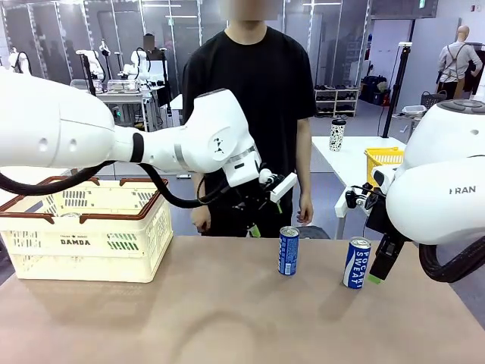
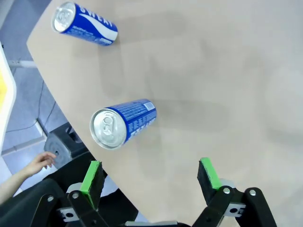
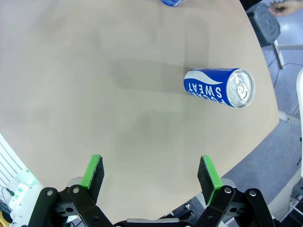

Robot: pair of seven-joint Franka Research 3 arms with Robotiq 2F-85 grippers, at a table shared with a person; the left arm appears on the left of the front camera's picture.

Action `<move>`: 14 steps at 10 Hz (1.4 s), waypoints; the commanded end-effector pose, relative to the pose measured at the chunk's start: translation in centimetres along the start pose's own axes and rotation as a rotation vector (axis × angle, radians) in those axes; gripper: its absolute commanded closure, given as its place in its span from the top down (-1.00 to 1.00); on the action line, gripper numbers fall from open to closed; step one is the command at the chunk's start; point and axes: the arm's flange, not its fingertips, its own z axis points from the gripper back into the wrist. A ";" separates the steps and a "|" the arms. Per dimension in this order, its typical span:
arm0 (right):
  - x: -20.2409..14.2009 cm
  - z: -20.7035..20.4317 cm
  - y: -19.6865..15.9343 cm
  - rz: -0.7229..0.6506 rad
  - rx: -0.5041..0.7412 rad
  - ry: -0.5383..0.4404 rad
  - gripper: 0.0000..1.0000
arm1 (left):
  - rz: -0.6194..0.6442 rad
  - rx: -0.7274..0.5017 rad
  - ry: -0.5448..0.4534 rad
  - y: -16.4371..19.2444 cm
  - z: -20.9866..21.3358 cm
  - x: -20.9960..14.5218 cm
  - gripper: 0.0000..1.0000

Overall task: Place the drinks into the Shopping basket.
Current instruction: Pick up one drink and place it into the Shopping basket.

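Cans upright on table, both grippers bare.

Front: left can (image 1: 288, 250) and right can (image 1: 356, 263) stand on the table (image 1: 212, 318), near its far edge and well apart from the basket (image 1: 83, 227) at the left. The left gripper (image 1: 254, 221) hangs behind the left can, and the right gripper (image 1: 379, 271) is near the right can. Left wrist: the left gripper is spread wide with nothing between its pads, the left can ahead of it. Right wrist: the right gripper is likewise spread and holds nothing, the right can ahead and off to one side.

Two blue cans (image 1: 288, 250) (image 1: 356, 263), one cream basket (image 1: 45, 246), one yellow basket (image 1: 381, 157), one spotted tumbler (image 1: 337, 135).
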 end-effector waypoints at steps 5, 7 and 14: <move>0.0 0.0 0.0 -0.002 0.000 0.001 1.00 | -0.017 0.037 0.087 4.9 -3.7 1.7 1.00; 0.0 0.0 0.0 -0.002 0.000 0.001 1.00 | -0.013 0.029 0.098 5.6 -5.1 1.8 1.00; 0.0 0.0 0.0 -0.002 0.000 0.001 1.00 | -0.027 -0.040 0.075 7.2 -8.7 1.0 1.00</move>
